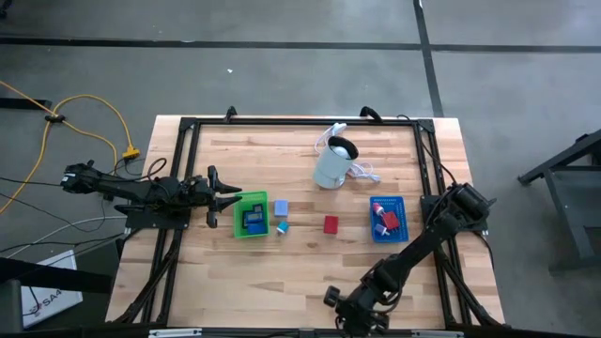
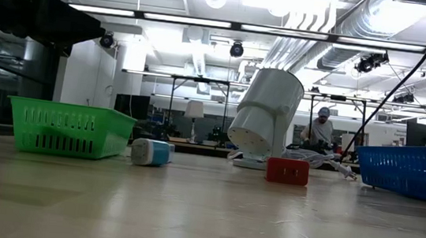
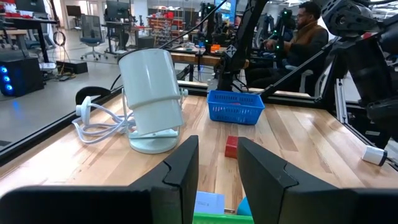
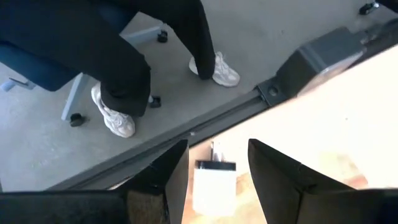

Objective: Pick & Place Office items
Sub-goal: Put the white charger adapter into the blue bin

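Left pincer [image 1: 228,198] spread, empty, just beside green tray [image 1: 238,228]; red block [image 1: 331,223] lies ahead of it, small and boxy. Only the right wrist view shows right pincer [image 4: 217,163] spread at the worktop [image 1: 282,272] edge over a white box [image 4: 214,183], a seated person's shoes [image 4: 217,70] beyond.

Left arm stretched level across the table's left edge, wrist straight, left gripper [image 1: 228,198] aimed toward the table's middle, fingers [image 3: 183,165] parted with a narrow gap. Right arm reaching out diagonally from the right side, elbow high, right gripper [image 1: 349,314] low at the near edge, apparently angled downward, fingers [image 4: 166,171] apart.
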Robot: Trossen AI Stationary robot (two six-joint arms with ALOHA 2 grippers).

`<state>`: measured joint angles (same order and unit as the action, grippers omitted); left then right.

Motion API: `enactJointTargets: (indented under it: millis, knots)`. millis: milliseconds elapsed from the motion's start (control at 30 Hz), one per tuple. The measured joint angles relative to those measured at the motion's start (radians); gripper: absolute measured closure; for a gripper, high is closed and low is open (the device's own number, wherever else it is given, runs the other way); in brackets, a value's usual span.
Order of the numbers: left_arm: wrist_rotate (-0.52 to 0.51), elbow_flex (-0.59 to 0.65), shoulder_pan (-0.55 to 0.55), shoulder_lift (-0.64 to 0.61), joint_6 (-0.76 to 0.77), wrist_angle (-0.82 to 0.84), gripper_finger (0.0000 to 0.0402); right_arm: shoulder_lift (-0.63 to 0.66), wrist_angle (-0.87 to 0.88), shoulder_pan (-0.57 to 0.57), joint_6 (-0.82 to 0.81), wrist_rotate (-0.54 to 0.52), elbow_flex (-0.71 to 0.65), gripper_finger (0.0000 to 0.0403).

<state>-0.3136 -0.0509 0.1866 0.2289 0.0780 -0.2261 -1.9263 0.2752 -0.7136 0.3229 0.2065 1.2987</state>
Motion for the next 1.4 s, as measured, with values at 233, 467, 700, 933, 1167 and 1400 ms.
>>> enactJointTargets:
  millis: [233,467,700,933,1167,1400]
  knots:
    - [0.0,0.0,0.0,0.0,0.0,0.0,0.0298,0.0,0.007,0.0,0.0,-0.023,0.0,0.0236]
    - [0.0,0.0,0.0,0.0,0.0,0.0,0.0298,0.0,0.007,0.0,0.0,-0.042,0.0,0.0195]
    - [0.0,0.0,0.0,0.0,0.0,0.0,0.0298,-0.029,0.013,0.0,-0.006,-0.035,0.0,0.019]
    - [0.0,0.0,0.0,0.0,0.0,0.0,0.0298,-0.045,0.017,0.0,-0.018,-0.042,0.0,0.019]
    - [0.0,0.0,0.0,0.0,0.0,0.0,0.0298,-0.045,0.02,0.0,-0.063,-0.084,-0.005,0.019]
    - [0.0,0.0,0.0,0.0,0.0,0.0,0.0298,-0.045,0.022,-0.002,-0.091,-0.102,-0.024,0.019]
